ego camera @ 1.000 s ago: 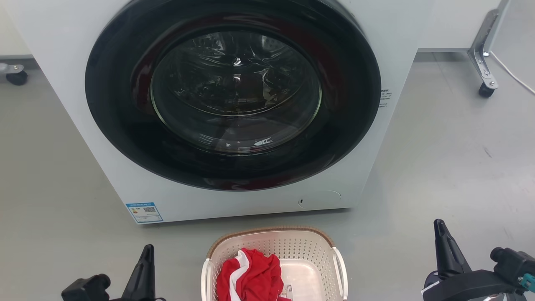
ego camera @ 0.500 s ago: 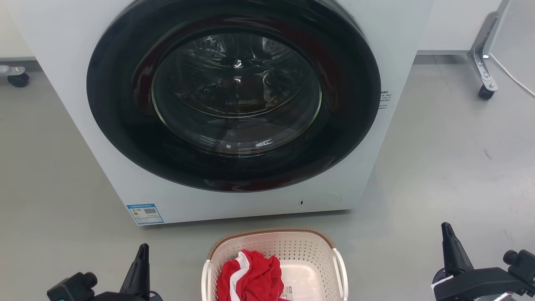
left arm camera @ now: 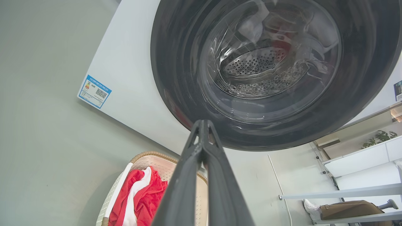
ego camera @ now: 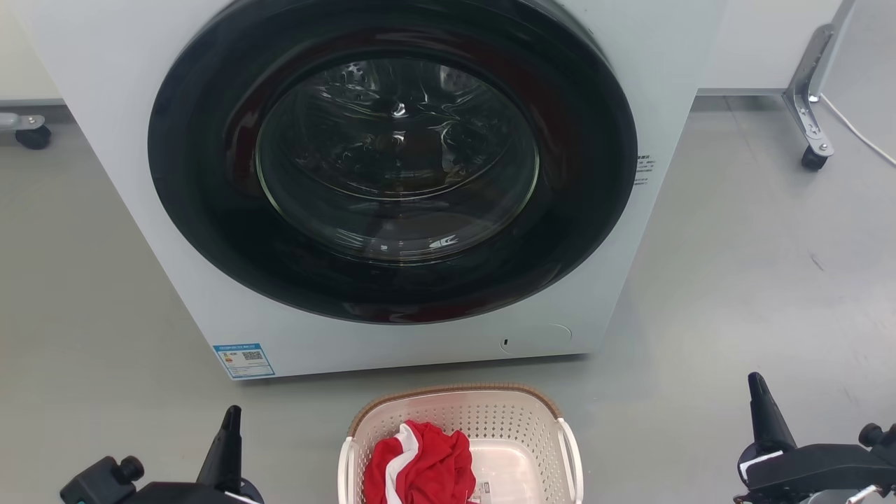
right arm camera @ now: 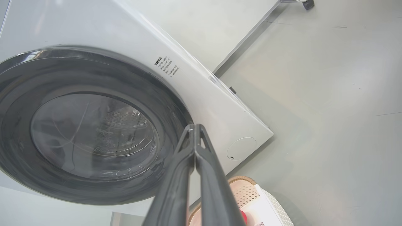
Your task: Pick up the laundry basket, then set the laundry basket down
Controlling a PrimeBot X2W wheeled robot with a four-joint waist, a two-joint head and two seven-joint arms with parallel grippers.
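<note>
I hold my left gripper [ego camera: 228,423] and right gripper [ego camera: 760,395], jaws together on each, either side of the laundry basket [ego camera: 490,413], which sits on the floor [ego camera: 735,245] before the washer [ego camera: 420,343], red-and-white garment [ego camera: 420,465] inside.

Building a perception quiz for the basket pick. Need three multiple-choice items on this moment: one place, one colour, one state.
1. Where is the laundry basket relative to the washer?
A. on top of it
B. on the floor in front of it
C. inside its drum

2. What colour is the garment in the basket?
A. blue
B. green
C. red with white

3. How is the left gripper?
A. shut, holding nothing
B. shut on a basket handle
C. wide open

Answers:
1 B: the head view shows it on the floor before the washer's front.
2 C: red cloth with a white band lies in it.
3 A: in the left wrist view its fingers meet at the tips, apart from the basket.
</note>
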